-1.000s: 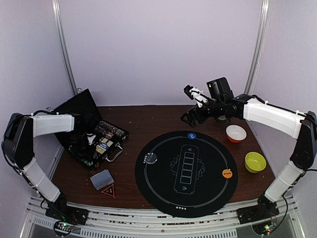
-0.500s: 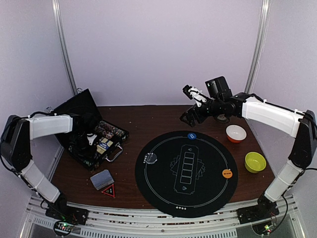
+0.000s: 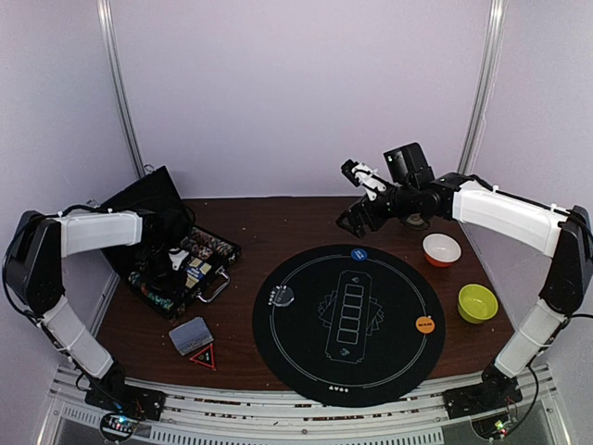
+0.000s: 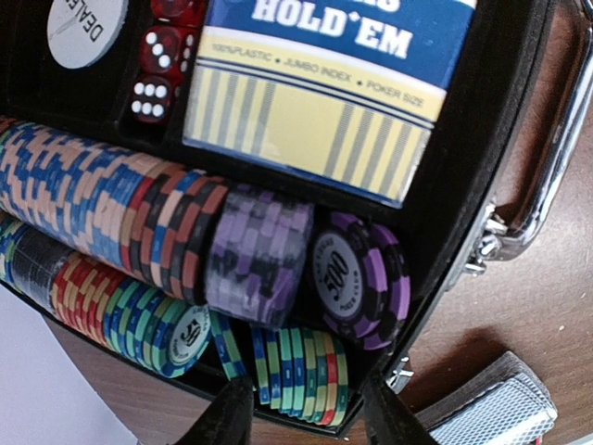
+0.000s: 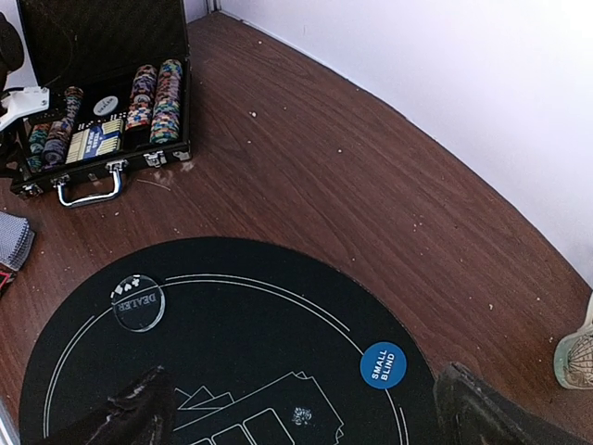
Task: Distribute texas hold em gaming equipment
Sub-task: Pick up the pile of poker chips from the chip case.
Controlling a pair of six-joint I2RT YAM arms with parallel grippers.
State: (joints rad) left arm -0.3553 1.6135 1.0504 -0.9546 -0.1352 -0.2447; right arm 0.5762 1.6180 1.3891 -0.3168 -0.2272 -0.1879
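White shells cover both arms' links; the joints, bases, left gripper point(image 4: 310, 413) and right gripper point(image 5: 306, 413) are black.

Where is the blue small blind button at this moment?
In the top view the blue button lies at the far edge of the black mat, near the right gripper, with the orange bowl to its right.

Layout: the open black hard-shell case point(image 3: 144, 209) sits far left beneath my left gripper point(image 4: 310, 408), with rows of stripe-edged poker chips point(image 4: 139, 213) in it nearer than the blue-and-yellow card box point(image 4: 320, 93). The grey-blue-backed card stack point(image 3: 191, 336) lies near of the case. The round black felt mat point(image 3: 306, 357) sits centre.
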